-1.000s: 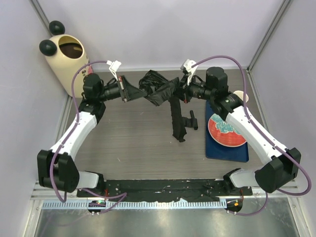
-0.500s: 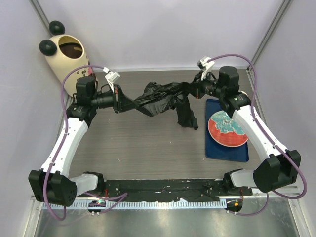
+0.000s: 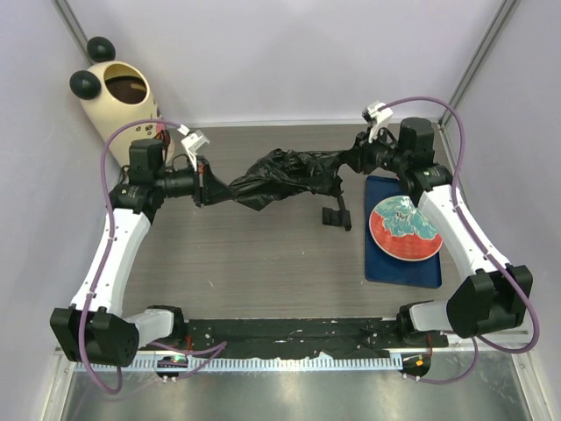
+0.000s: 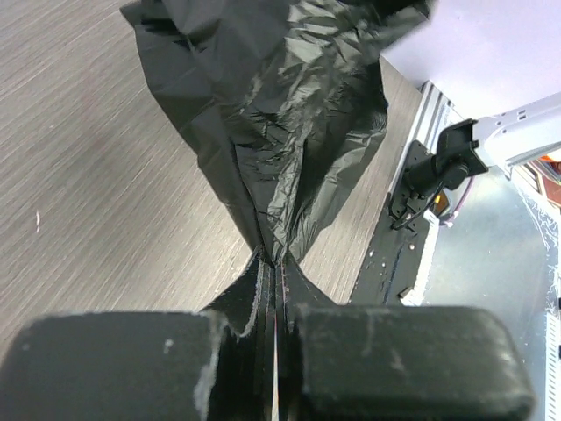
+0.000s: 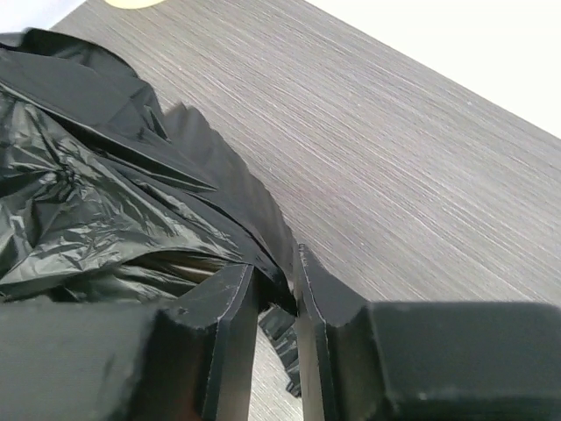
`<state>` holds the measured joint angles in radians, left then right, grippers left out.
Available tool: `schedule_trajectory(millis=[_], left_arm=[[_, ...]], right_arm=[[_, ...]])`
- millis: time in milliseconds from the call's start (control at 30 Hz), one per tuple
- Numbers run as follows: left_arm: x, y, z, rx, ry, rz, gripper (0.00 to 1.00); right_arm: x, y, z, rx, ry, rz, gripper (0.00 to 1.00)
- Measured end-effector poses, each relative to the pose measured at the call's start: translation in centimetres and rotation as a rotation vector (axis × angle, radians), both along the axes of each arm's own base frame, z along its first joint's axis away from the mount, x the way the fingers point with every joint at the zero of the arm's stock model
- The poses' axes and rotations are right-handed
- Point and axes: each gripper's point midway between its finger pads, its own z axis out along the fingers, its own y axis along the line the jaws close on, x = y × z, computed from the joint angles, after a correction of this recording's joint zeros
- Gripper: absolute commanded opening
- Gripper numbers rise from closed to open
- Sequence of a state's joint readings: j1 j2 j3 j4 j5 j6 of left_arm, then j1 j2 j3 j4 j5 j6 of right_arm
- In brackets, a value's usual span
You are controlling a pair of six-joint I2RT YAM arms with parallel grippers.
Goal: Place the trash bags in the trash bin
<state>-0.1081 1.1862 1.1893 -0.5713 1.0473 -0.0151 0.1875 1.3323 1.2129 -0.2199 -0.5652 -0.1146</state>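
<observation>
The black trash bag (image 3: 282,174) hangs stretched between my two grippers above the middle of the table. My left gripper (image 3: 203,181) is shut on its left end; in the left wrist view the bag (image 4: 280,114) fans out from the pinched jaws (image 4: 276,263). My right gripper (image 3: 351,160) is at the bag's right end. In the right wrist view its jaws (image 5: 279,267) stand slightly parted, with a fold of the bag (image 5: 88,202) still lying between them. The cream trash bin (image 3: 118,105) with black ears stands at the far left corner, behind the left arm.
A blue tray (image 3: 394,267) carrying a red plate (image 3: 401,230) lies at the right under the right arm. A small black object (image 3: 336,217) rests on the table below the bag. Grey walls close in the table's sides and back.
Both arms have drawn apart, pulling the bag out into a long band. The right jaws have parted from shut.
</observation>
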Motion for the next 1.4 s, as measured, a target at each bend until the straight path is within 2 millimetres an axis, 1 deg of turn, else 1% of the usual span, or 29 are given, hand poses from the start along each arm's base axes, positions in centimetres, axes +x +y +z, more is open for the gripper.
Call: schedule_trajectory(millis=[67,100,167,200,233,367,400,467,500,600,733,767,833,867,933,967,1000,1033,1067,1100,1167,1267,1333,1400], left_arm=[[0.1,0.5,-0.2,0.005,0.011,0.016,0.0],[0.2,0.8,-0.4,0.009,0.014,0.022,0.0],[0.1,1.0,-0.6,0.013,0.023,0.028,0.0],[0.1,1.1,-0.7,0.016,0.029,0.031,0.0],[0.0,1.2,-0.8,0.019,0.035,0.034,0.0],[0.0,1.9,-1.3,0.03,0.056,0.052,0.0],[0.0,2.0,-1.3,0.031,0.06,0.056,0.0],[0.0,2.2,-1.5,0.033,0.07,0.063,0.0],[-0.1,2.2,-1.6,0.034,0.074,0.066,0.0],[-0.1,2.4,-1.8,0.038,0.088,0.073,0.0],[-0.1,2.8,-2.3,0.053,0.102,0.082,0.0],[0.0,2.9,-2.6,0.063,0.105,0.086,0.15],[-0.1,3.2,-3.2,0.089,0.1,0.086,0.39],[-0.2,3.3,-3.4,0.105,0.103,0.085,0.54],[-0.4,3.3,-3.5,0.143,0.071,0.068,0.62],[-0.4,3.3,-3.3,0.162,0.045,0.056,0.69],[-0.4,3.2,-2.9,0.183,0.008,0.04,0.74],[-0.4,3.0,-2.4,0.205,-0.042,0.019,0.77],[-0.5,2.6,-1.8,0.23,-0.092,-0.004,0.84],[-0.7,2.1,-1.3,0.253,-0.142,-0.032,0.87],[-1.5,0.7,-0.6,0.287,-0.243,-0.1,0.89],[-3.6,-1.7,-0.3,0.309,-0.342,-0.204,0.92],[-4.8,-3.0,-0.9,0.309,-0.373,-0.256,0.93],[-5.5,-3.8,-2.5,0.309,-0.377,-0.278,0.93]], right_arm=[[0.4,-0.8,-0.5,-0.01,0.01,-0.013,0.19],[0.5,-1.0,-0.8,-0.014,0.018,-0.017,0.19],[0.7,-1.4,-1.6,-0.02,0.043,-0.021,0.21],[0.8,-1.5,-2.0,-0.023,0.053,-0.021,0.27],[0.8,-1.6,-2.3,-0.026,0.062,-0.019,0.29],[0.9,-1.8,-3.1,-0.035,0.085,-0.01,0.28],[1.0,-1.8,-3.3,-0.035,0.09,-0.007,0.24],[1.2,-2.0,-3.5,-0.037,0.101,-0.006,0.06],[1.4,-2.1,-3.6,-0.037,0.103,-0.001,0.01],[1.5,-1.9,-3.5,-0.024,0.114,0.018,0.01],[1.4,-1.1,-2.7,0.023,0.125,0.064,0.01],[1.3,-0.9,-2.4,0.042,0.13,0.075,0.01],[1.1,-0.1,-1.8,0.08,0.144,0.103,0.01],[1.1,0.3,-1.4,0.096,0.148,0.119,0.01],[0.9,1.5,-0.5,0.124,0.157,0.151,0.01],[0.6,2.3,-0.1,0.138,0.163,0.171,0.01],[0.2,3.0,0.2,0.147,0.168,0.19,0.01],[-0.4,4.1,0.6,0.16,0.176,0.216,0.01],[-0.9,5.2,0.8,0.172,0.185,0.24,0.01],[-1.5,6.1,0.9,0.185,0.201,0.26,0.01],[-2.6,7.8,1.0,0.205,0.24,0.285,0.01],[-3.0,9.2,1.6,0.245,0.269,0.283,0.01],[-2.9,9.5,2.0,0.27,0.279,0.266,0.01],[-2.8,9.9,2.4,0.292,0.287,0.257,0.01]])
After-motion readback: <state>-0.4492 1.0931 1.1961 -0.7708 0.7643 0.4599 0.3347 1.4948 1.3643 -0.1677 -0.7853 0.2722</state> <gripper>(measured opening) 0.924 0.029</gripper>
